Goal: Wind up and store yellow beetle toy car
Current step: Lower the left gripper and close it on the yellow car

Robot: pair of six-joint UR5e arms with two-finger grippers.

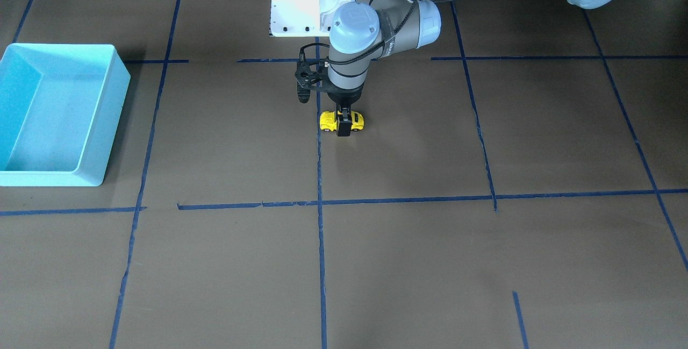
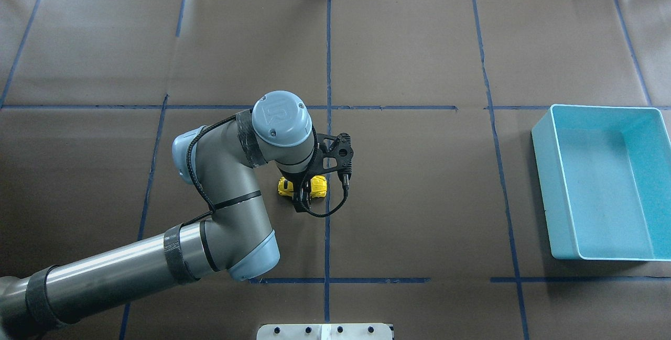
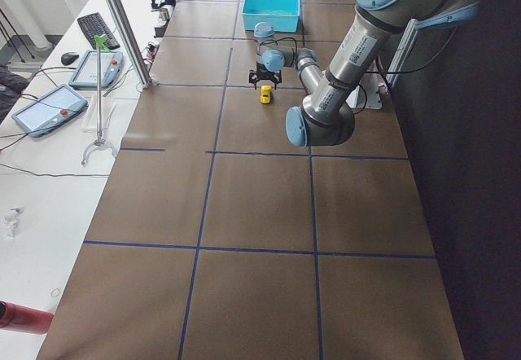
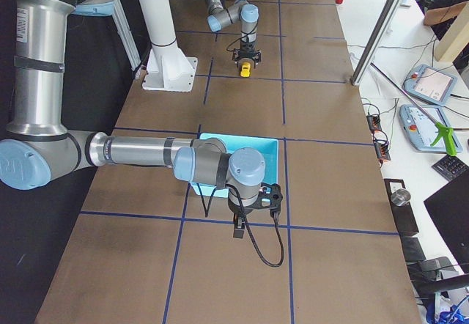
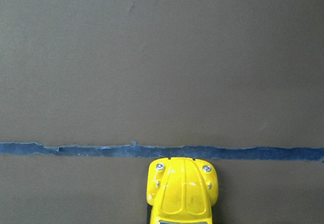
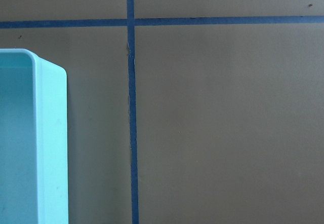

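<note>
Below open left gripper [image 1: 344, 123] fingers: car [image 1: 327, 121], resting on table [image 1: 430, 263]. Car nose juts ahead of gripper, just short of tape line [image 5: 76, 149]. Bin [image 2: 550, 193] well apart from left gripper, off to robot's right. Right gripper [image 4: 239, 229] hangs just beside bin corner, above table; spread or pressed together, cannot tell.

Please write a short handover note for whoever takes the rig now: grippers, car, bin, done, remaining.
Left gripper: open above the yellow beetle toy car, which stands on the table by the middle tape line.
Right gripper: beside the turquoise bin, state unclear.
Bin empty.
Done: left gripper brought over the car.
Left: grasping it and storing it in the bin; whether it is wound cannot be seen.
</note>
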